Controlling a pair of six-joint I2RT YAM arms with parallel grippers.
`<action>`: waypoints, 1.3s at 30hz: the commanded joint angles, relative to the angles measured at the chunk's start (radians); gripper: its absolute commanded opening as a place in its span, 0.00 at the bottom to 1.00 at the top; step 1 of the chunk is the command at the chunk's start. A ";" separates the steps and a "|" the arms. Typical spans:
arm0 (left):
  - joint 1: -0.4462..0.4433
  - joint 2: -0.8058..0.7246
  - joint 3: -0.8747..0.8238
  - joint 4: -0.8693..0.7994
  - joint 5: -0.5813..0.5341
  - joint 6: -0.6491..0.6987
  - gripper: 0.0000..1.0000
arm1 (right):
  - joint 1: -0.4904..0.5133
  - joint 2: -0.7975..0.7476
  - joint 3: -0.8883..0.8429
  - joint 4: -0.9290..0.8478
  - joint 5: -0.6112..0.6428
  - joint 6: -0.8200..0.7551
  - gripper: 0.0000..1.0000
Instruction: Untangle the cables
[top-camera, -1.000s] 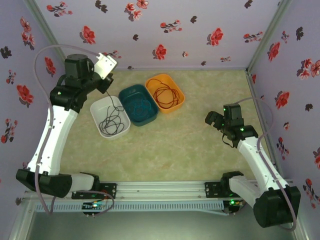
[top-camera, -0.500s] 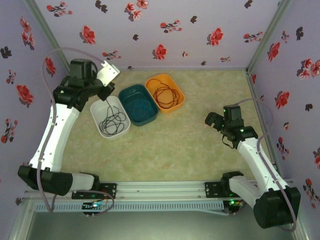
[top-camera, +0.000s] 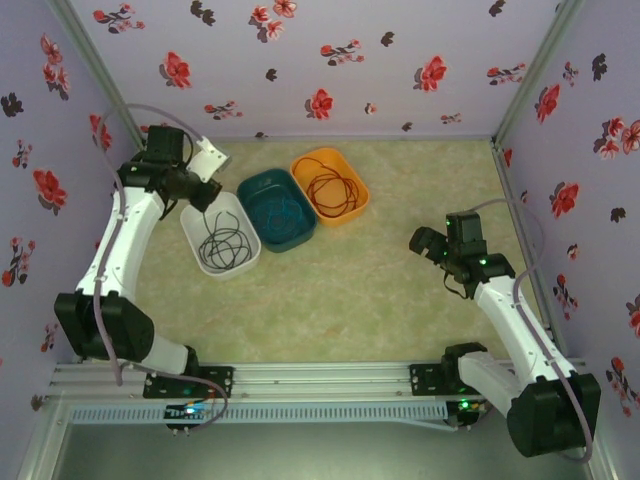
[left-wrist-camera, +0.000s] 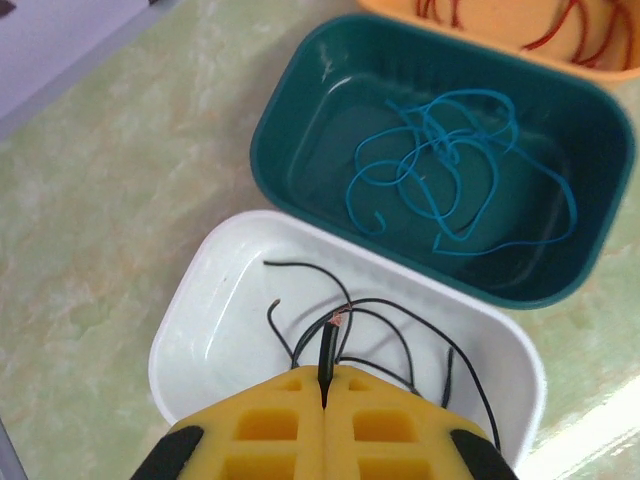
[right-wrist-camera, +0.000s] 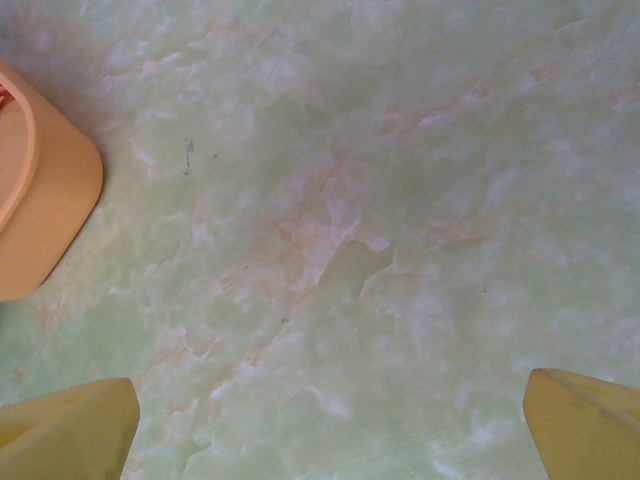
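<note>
Overhead, left arm stretches forward, wrist tipped down; left end effector (left-wrist-camera: 324, 380) pinches the black cable (top-camera: 222, 243) over the white tray (left-wrist-camera: 190, 330). Blue cable (left-wrist-camera: 440, 170) lies in the teal tray (left-wrist-camera: 290, 120) beside it. Right end effector (right-wrist-camera: 328, 425) hangs spread over the surface (right-wrist-camera: 350, 200), well right of the white tray.

The surface (top-camera: 380, 290) is covered in a pale green marbled pattern. It is enclosed on the left, far and right sides by lavender walls (top-camera: 400, 90) printed with red and black flowers. A metal rail (top-camera: 320, 382) is mounted along the near edge.
</note>
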 joint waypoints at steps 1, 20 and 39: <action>0.014 0.027 -0.052 0.084 -0.036 0.039 0.00 | -0.006 -0.004 -0.011 0.005 -0.010 0.012 0.99; 0.025 0.300 -0.167 0.543 -0.058 0.179 0.00 | -0.005 0.002 0.011 -0.005 -0.002 0.004 0.99; 0.032 0.408 -0.080 0.416 0.029 0.100 0.33 | -0.004 0.001 0.013 -0.003 0.003 0.000 0.99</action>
